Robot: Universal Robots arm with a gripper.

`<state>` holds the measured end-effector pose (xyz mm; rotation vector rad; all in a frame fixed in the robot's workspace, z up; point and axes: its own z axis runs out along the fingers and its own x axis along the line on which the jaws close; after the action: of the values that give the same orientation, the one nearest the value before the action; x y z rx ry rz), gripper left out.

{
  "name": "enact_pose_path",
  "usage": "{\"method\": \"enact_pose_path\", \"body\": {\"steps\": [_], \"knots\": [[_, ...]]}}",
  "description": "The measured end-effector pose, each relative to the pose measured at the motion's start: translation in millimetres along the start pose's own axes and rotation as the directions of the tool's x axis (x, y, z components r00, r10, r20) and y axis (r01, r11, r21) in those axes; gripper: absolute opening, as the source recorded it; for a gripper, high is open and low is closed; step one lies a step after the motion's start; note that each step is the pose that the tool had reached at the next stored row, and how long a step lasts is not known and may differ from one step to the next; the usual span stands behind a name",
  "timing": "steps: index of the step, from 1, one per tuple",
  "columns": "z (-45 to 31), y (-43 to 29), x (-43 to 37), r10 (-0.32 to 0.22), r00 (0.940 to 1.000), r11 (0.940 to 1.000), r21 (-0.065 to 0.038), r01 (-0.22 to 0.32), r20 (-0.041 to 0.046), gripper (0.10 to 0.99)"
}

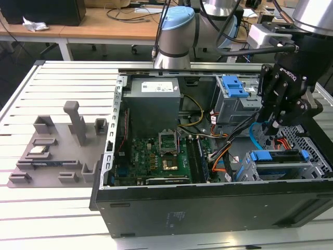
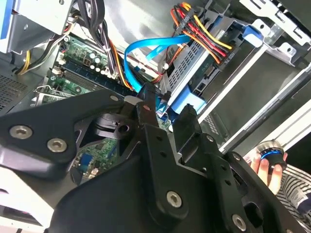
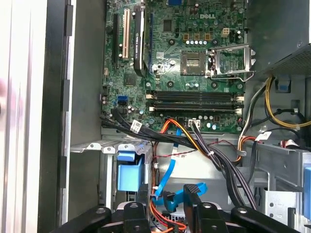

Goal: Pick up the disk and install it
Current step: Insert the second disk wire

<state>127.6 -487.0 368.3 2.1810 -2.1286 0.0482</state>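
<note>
gripper (image 1: 274, 124) hangs over drive cage, grip unclear | disk (image 1: 276, 156) seated in cage, lower right | cables (image 1: 229, 156) crowd beside | motherboard (image 1: 156, 156) centre

Workshop with a slatted desk and wooden benches behind

A pale grey slatted metal desk (image 1: 57, 78) fills the foreground; behind it stand light wooden benches (image 1: 104, 23) on white legs, strewn with cables, above a dark floor (image 1: 31, 52).

the disk (image 1: 276, 158) sits flat in the metal bay at the front corner of the open computer case (image 1: 208, 208), on the exterior view's right. its blue plastic bracket shows along the edges, and in the second wrist view (image 2: 194, 73) red, yellow and orange cables run to its end.
</note>
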Motion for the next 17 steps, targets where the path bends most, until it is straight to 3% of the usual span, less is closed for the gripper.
{"method": "enact_pose_path", "body": {"steps": [3,6,9,11,17], "knots": [[0.1,0.0,0.0,0.000,1.0000,1.0000,0.000,0.000,0.0000,0.341],[0.1,0.0,0.0,0.000,1.0000,1.0000,0.000,0.000,0.0000,0.161],[0.2,0.0,0.0,0.000,1.0000,1.0000,0.000,0.000,-0.0001,0.161],[0.6,0.1,4.2,0.000,1.0000,1.0000,0.000,0.000,-0.0011,0.161],[5.5,-2.2,26.2,0.000,1.0000,1.0000,0.000,0.000,-0.0038,0.161]]}}
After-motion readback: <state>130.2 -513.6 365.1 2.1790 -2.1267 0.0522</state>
